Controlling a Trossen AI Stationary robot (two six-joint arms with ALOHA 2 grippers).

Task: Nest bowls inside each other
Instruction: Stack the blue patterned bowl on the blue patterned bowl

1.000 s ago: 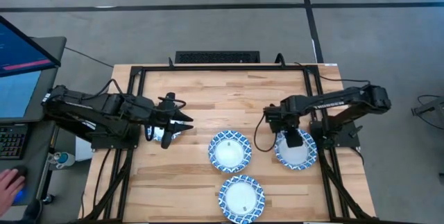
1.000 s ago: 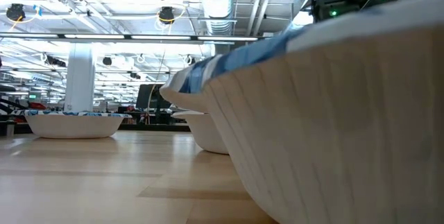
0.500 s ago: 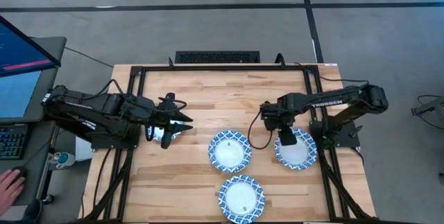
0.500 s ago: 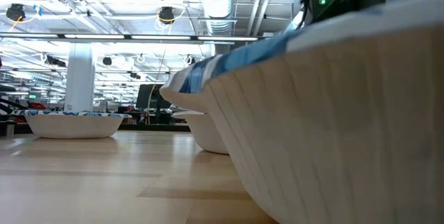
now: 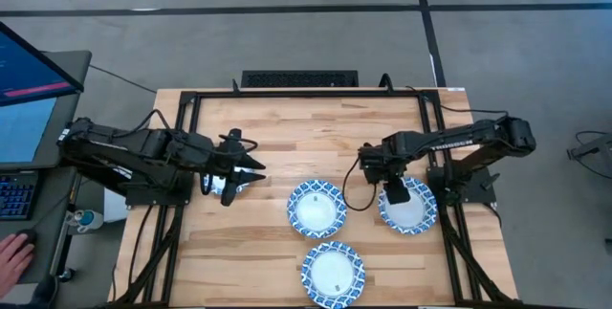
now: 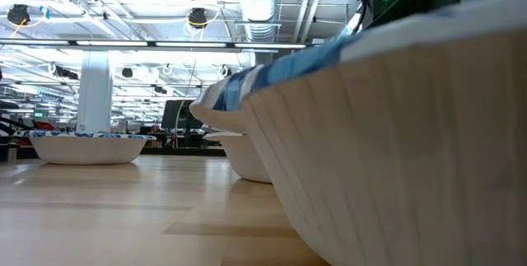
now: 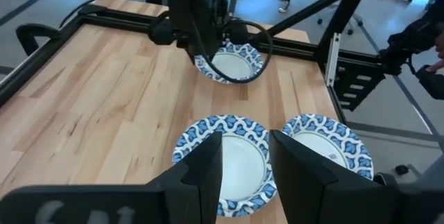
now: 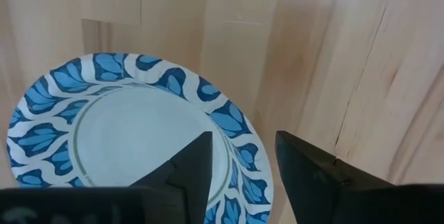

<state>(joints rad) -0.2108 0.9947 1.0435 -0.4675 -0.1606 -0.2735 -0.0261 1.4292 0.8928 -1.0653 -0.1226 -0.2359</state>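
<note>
On the wooden table (image 5: 287,137), four bowls sit rim up, all apart from one another. Middle bowl (image 5: 316,208) lies near the table centre; front bowl (image 5: 334,273) lies just toward the front edge from it; right bowl (image 5: 408,206) lies by the right side frame. Right gripper (image 5: 395,192) hangs over the inner rim of the right bowl, pointing down, fingers (image 8: 191,165) parted and gripping nothing; the rim shows between them. Left gripper (image 5: 251,168) hovers above the fourth bowl at the table's left, aimed at the middle bowl, fingers (image 7: 211,165) apart, empty. A person's hand (image 5: 11,254) rests beside the table.
</note>
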